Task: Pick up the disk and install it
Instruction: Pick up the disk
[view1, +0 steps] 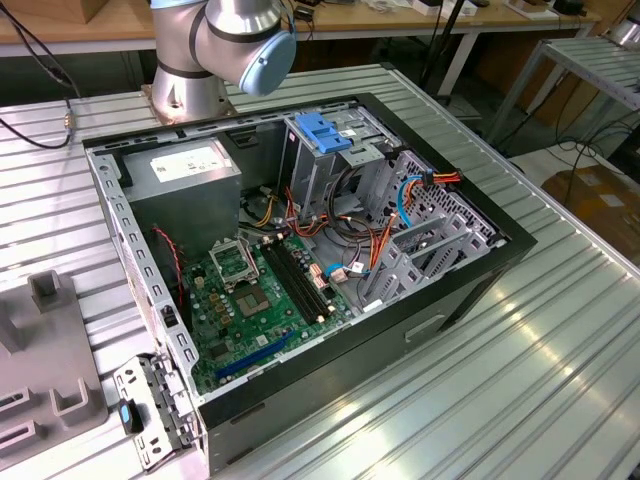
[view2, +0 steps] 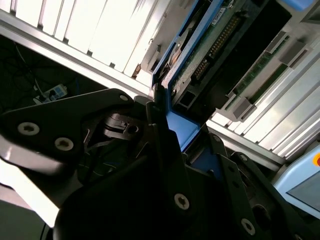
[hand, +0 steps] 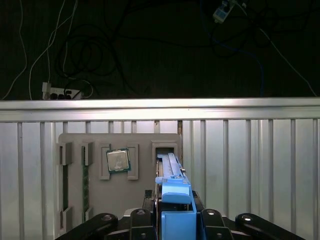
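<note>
In the exterior view the open case (view1: 300, 250) stands mid-bench (view1: 560, 390), and the grey tray (view1: 40, 390) lies at the bench edge on the exterior view's left, well apart from the case. In the second wrist view the claw (view2: 182, 125) has the disk (view2: 210, 45) between its two fingers (view2: 159, 112). A blue rail fills the gap and no daylight shows on either side, so I judge the claw closed on the disk at its near end. The green circuit face is turned toward this camera. In the first wrist view the disk (hand: 172, 175) stands on its thin edge over the tray (hand: 142, 192), just beside the CPU (hand: 118, 160). Its far end is at the mouth of its slot (hand: 165, 146), and whether it sits in the slot or just clear of it I cannot tell. The step in hand looks like drawing the disk out of the slot. To do this well, the pull should run straight along the disk's length with no twist, so the rails do not bind on the slot walls. The grip should stay square on both rails and off the circuit face. The long axis runs from the claw to the slot, in line with the claw's reach, with the rail end nearest the claw and the broad faces sideways.
</note>
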